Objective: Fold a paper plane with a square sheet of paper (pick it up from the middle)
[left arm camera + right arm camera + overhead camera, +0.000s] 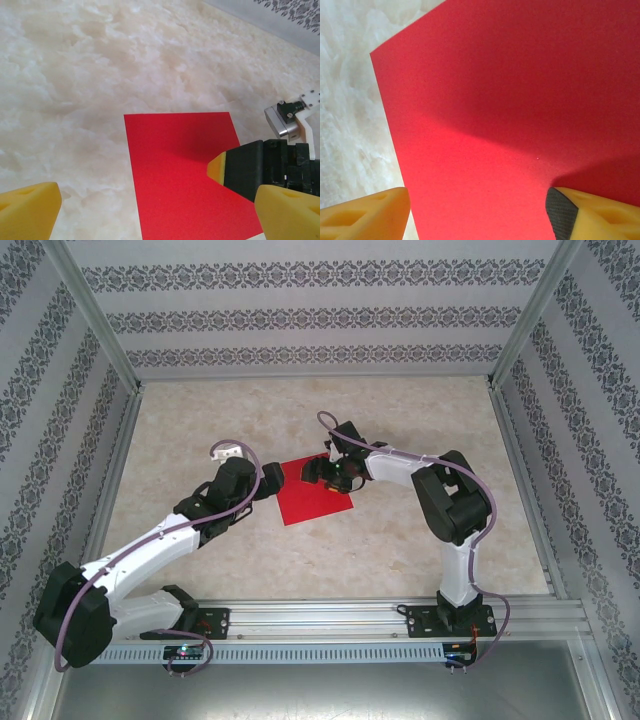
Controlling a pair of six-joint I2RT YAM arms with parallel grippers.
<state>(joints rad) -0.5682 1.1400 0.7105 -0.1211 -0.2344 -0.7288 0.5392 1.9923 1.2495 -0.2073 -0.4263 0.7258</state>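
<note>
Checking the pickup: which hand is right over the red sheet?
The right hand, above the square sheet of paper; the left hand sits at its left edge.

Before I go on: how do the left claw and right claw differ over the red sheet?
Left claw hangs above the sheet's left edge; right claw is down at its far-right part. Left claw's fingers stand wider apart than right claw's. One right claw fingertip seems to press the sheet; left claw touches nothing. Both are open and hold nothing.
</note>
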